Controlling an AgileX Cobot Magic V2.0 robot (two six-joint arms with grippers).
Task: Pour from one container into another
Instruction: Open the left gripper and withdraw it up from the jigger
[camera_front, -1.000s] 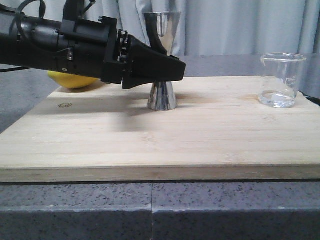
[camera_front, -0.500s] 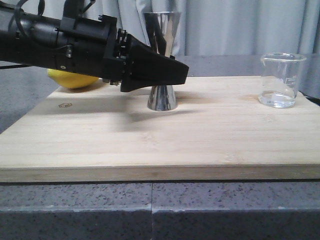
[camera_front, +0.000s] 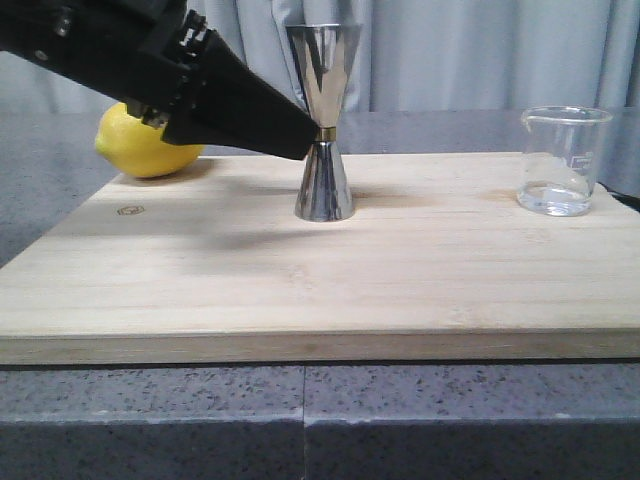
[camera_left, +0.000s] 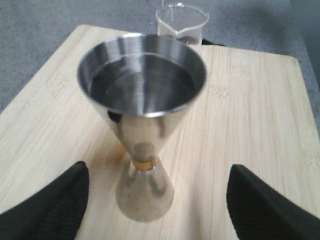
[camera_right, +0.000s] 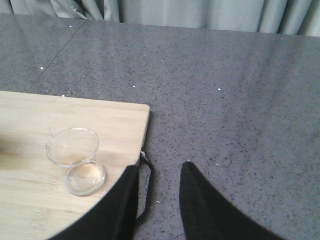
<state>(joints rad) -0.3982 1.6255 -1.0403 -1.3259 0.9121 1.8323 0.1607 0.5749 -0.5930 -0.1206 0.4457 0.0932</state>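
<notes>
Claw (camera_left: 155, 200) on my left arm is hanging spread wide, fingers either side of the jigger (camera_front: 322, 125) at its gold-banded waist, touching nothing. I am standing at the letting-go step, judging that drawing back from the waist comes next. My right claw (camera_right: 157, 200) is hovering released over the grey tabletop (camera_right: 225, 90), just beside the beaker (camera_front: 563, 160), which is sitting upright at the board's (camera_front: 320, 290) right edge, needing no more gripping after pouring.
</notes>
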